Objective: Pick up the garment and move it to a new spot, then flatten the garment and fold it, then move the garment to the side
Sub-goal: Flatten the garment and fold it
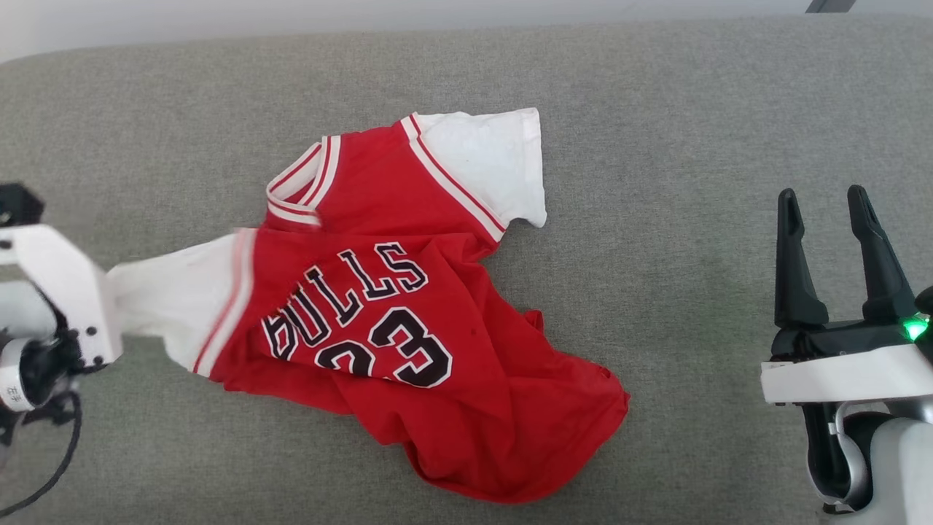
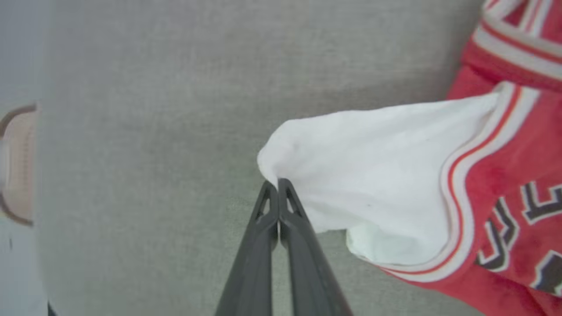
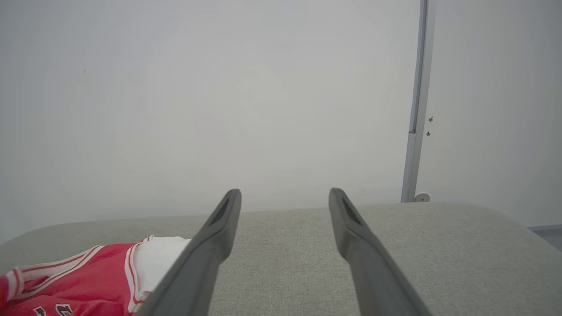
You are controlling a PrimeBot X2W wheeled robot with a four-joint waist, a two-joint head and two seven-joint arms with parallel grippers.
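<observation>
Head view: garment [image 1: 408,292] reads "BULLS", number 23.

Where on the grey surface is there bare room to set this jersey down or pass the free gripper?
Widest bare stretch: surface between the garment and the open right gripper. Also bare: the strip beyond the collar, up to the wall. Crowded: the left, where the shut left gripper pinches the white sleeve.

The left gripper [image 2: 278,186] pinches the garment [image 1: 466,364] by its sleeve, fingers together; the right gripper [image 1: 820,198] hovers, fingers spread.
</observation>
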